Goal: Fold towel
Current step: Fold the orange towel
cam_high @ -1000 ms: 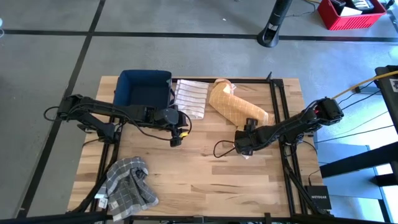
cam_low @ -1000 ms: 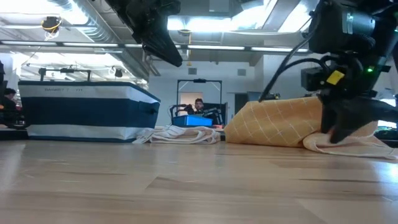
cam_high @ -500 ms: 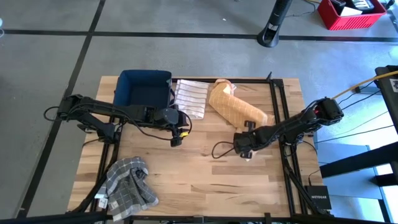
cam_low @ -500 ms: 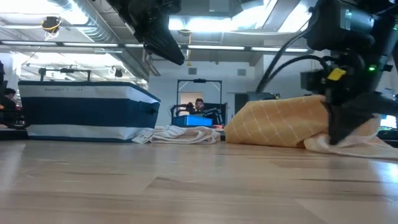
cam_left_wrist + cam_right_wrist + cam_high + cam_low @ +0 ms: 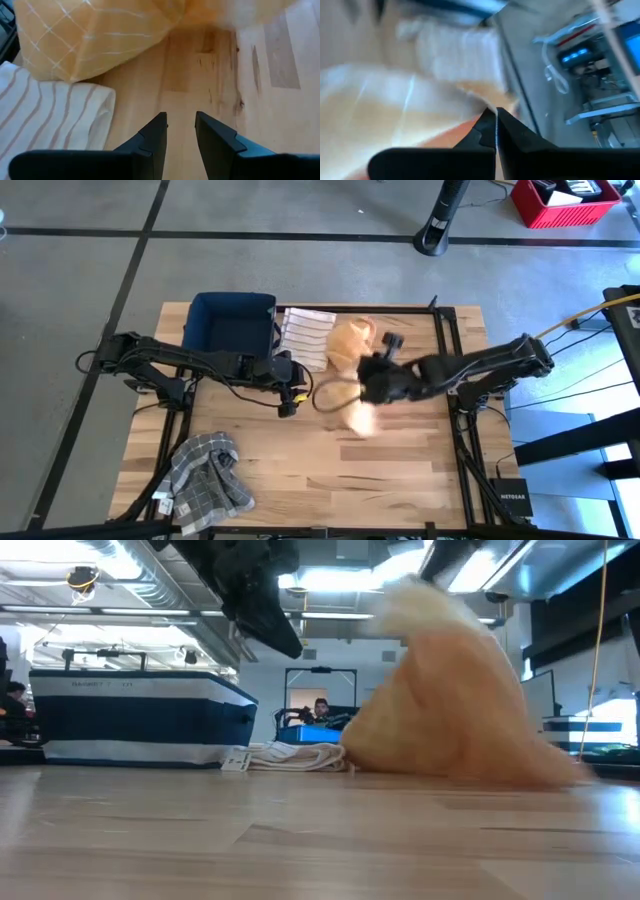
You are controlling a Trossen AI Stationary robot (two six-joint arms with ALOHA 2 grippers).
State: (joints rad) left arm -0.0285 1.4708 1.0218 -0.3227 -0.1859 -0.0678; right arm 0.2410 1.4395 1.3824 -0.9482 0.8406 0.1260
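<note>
Wooden table [image 5: 400, 470] seen from above, with both dark arms reaching toward its middle. The right gripper [image 5: 372, 388] sits near the table's centre, its two fingers [image 5: 490, 131] pressed together on an edge of the orange towel [image 5: 352, 345]; in the right wrist view orange cloth fills the area just beyond the closed tips. The orange towel, marked with a thin white diamond grid, is partly lifted: one portion lies near the far edge of the table, and another portion hangs blurred below the gripper toward the table's middle. In the low view the towel [image 5: 455, 705] rises as a tall peaked mound above the tabletop. The left gripper [image 5: 287, 402] hovers left of centre, its fingers [image 5: 152, 137] parted by a narrow gap and holding nothing; bare wood shows between them in the left wrist view. Just beyond those fingers lie the orange towel [image 5: 95, 35] and a white towel with tan stripes [image 5: 45, 120]. The striped towel [image 5: 305, 338] is folded and rests at the far side of the table, between the orange towel and a dark blue bin [image 5: 232, 325], touching or nearly touching both. A grey checked towel [image 5: 208, 472] lies crumpled at the near left corner, well apart from the rest
</note>
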